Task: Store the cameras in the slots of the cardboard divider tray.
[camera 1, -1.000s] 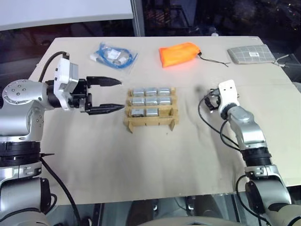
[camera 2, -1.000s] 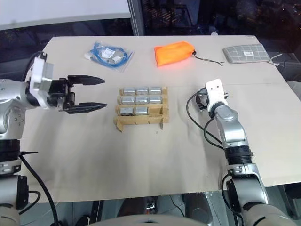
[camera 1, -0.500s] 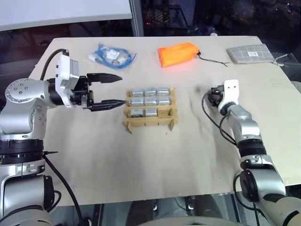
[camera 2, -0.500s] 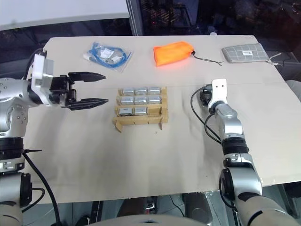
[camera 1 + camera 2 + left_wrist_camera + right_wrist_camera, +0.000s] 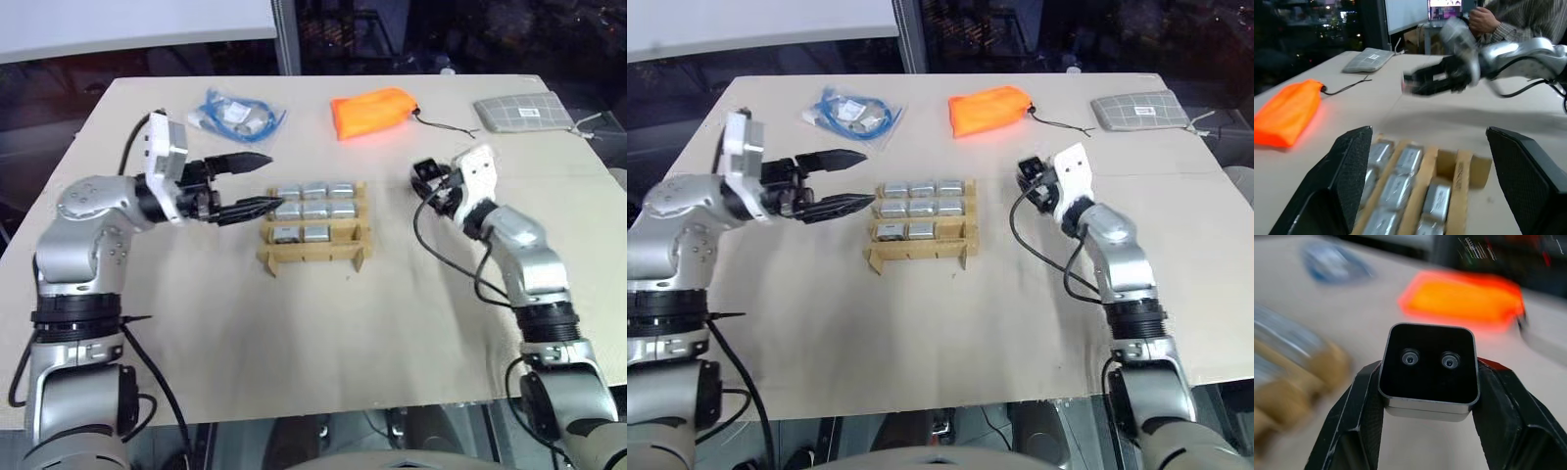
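My right pincer [image 5: 1427,396] grasps a camera [image 5: 1427,369], lifted above the desk [image 5: 294,323] right of the cardboard divider tray [image 5: 313,253] at mid-desk. My left pincer [image 5: 257,182] gapes wide, empty, beside the tray's left edge.

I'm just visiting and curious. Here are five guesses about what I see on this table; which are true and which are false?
1. The right tool holds a camera between its fingers. True.
2. Every slot of the cardboard tray is filled. False: the row nearest the robot has one free slot at its right end.
3. The left tool is open and holds nothing. True.
4. The orange pouch lies inside the tray. False: it lies on the table, beyond the tray.
5. The held camera's black face shows two small lenses. True.
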You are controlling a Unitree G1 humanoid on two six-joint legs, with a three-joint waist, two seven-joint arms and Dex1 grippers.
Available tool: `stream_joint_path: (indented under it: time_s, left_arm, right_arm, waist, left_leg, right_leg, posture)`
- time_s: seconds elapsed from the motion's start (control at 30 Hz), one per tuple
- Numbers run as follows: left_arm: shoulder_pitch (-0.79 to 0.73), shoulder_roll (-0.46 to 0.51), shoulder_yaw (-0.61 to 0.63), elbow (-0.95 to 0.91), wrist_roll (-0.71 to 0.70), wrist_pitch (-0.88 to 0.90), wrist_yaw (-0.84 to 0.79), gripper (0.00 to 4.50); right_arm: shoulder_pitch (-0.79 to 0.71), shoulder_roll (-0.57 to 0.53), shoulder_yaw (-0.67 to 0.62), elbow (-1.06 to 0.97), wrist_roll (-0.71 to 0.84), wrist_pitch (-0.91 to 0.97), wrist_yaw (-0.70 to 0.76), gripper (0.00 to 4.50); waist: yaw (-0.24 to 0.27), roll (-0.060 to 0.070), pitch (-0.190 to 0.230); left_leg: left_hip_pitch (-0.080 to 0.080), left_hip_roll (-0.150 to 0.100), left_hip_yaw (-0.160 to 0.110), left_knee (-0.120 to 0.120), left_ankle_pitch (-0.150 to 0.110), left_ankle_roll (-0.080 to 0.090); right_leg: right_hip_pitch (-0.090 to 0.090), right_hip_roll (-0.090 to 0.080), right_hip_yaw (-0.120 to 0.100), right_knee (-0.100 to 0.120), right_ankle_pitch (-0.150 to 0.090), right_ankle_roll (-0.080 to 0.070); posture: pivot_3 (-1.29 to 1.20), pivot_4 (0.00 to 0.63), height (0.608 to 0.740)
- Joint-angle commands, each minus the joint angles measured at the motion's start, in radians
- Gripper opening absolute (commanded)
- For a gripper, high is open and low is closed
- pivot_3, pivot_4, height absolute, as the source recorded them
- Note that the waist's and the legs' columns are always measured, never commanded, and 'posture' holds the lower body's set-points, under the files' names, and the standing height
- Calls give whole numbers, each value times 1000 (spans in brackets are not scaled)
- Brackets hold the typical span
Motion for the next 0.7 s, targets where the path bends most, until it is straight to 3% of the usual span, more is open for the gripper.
stream_joint_path:
  time_s: [0.03,0.3,0.7]
  left_arm:
    - [-13,-58,-3,-89,-104,167,113,3888]
    - [-95,-234,86,-99,-334,498,444,3888]
    - [-93,-233,90,-120,-447,655,539,3888]
  right_arm:
    - [-2,-51,66,-193,30,33,98,1982]
    - [-74,-84,242,-245,-140,-57,126,1982]
    - [-133,-26,286,-198,-223,-169,125,1982]
  waist:
    - [1,0,0]
    - [1,-1,0]
    - [3,-2,0]
  left_leg:
    - [0,0,0,0,0,0]
    - [0,-1,-3,4,0,0]
    - [0,-2,-4,4,0,-1]
  right_leg:
    - [0,0,0,0,0,0]
    - [2,0,-1,2,0,0]
    - [3,0,-3,1,0,0]
  posture:
    - [0,150,740]
    - [0,150,740]
    - [0,150,740]
